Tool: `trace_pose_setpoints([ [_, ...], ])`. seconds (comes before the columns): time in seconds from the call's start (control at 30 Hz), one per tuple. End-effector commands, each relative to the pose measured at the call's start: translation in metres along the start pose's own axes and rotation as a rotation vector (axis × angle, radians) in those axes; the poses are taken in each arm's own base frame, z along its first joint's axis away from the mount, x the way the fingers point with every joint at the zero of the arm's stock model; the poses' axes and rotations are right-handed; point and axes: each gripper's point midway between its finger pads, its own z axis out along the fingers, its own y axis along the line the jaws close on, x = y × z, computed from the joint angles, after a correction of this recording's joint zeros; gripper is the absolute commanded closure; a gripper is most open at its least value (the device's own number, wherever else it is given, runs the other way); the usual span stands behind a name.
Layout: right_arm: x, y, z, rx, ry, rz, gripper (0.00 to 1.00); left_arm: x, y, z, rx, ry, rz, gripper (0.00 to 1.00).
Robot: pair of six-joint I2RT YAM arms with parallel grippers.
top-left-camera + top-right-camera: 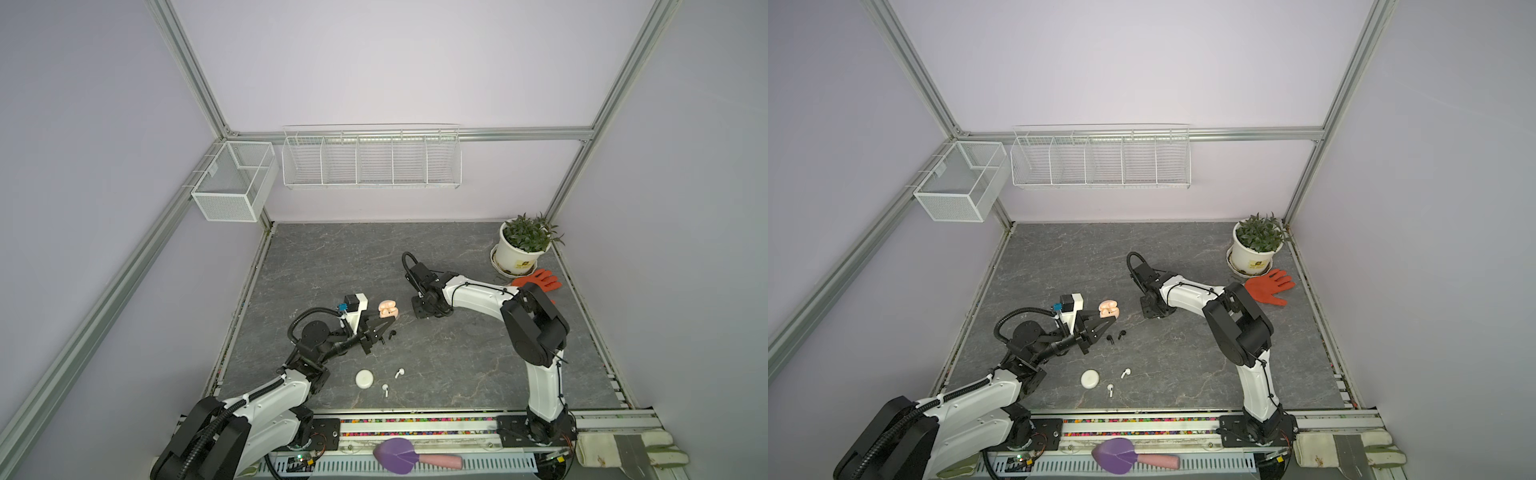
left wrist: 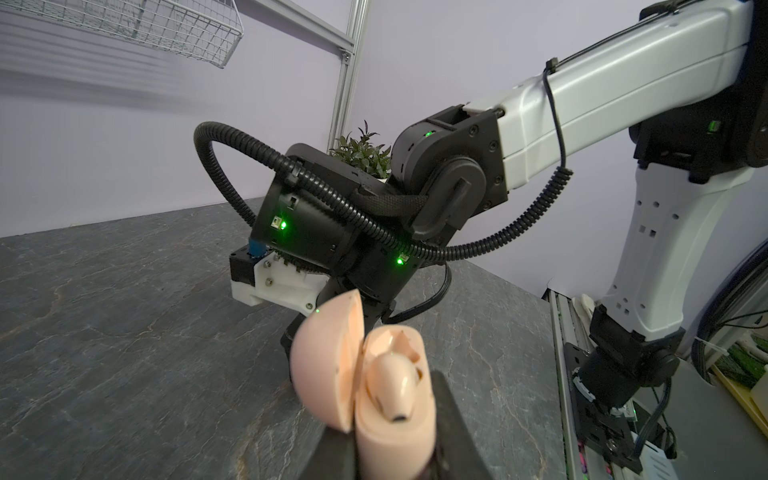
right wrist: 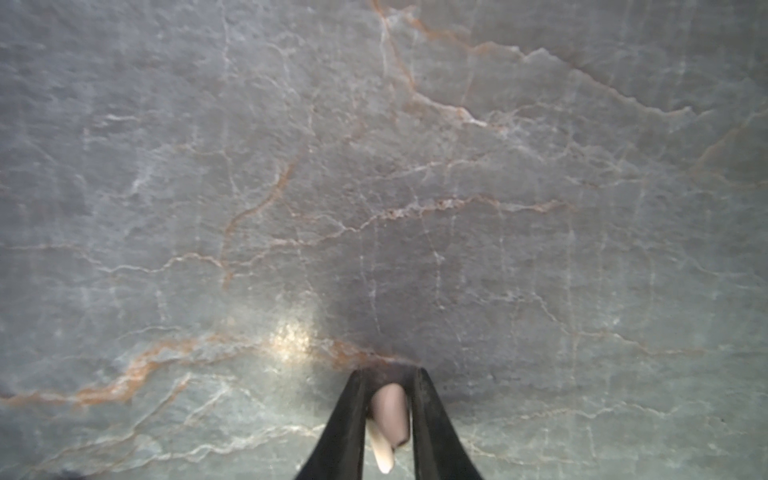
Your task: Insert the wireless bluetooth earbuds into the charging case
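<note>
Earbuds in pink, black and white share a dark, veined stone tabletop, which fills the floor of both top views. On the back wall above it hangs a long wire rack and, on the left wall near the corner, a mesh box. The left arm reaches in from the front left. The right arm rises from the front rail, folds and stretches toward the middle of the table. A potted plant stands in the back right corner with an orange glove lying just beside it. A purple-bladed trowel lies across the front edge, outside the stone.

The left gripper is clamped on the body of the pink charging case, whose lid stands open; whether the case touches the table I cannot tell. The left wrist view shows one pink earbud seated in it. The right gripper points down, low over the stone, to the right of the case and apart from it. Its fingers are closed on a second pink earbud, whose pale stem trails back between them.

Near the front lies a round white case, shut. Two white earbuds lie just right of it, apart from each other. Two black earbuds lie close together just in front of the left gripper.
</note>
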Motion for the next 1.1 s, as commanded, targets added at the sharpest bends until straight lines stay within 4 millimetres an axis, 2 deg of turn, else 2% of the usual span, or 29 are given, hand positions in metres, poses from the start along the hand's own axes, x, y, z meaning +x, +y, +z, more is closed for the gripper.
trace_pose_setpoints([
  [0.0,0.023,-0.006,0.02,0.014,0.079,-0.004,0.79,-0.002,-0.001,0.0,0.008,-0.008,0.009,1.0],
  [0.67,0.014,-0.007,0.007,0.006,0.033,0.013,0.81,-0.002,0.002,0.003,-0.004,-0.01,0.007,1.0],
  [0.87,0.019,-0.009,0.005,0.017,0.044,0.017,0.81,-0.004,0.001,0.003,-0.001,-0.014,0.008,1.0],
  [0.97,0.023,-0.009,0.004,0.016,0.058,0.017,0.79,-0.003,0.001,0.002,-0.001,-0.014,0.007,1.0],
  [1.07,0.028,-0.008,0.005,0.018,0.082,0.01,0.71,-0.004,0.001,0.002,-0.001,-0.014,0.009,1.0],
])
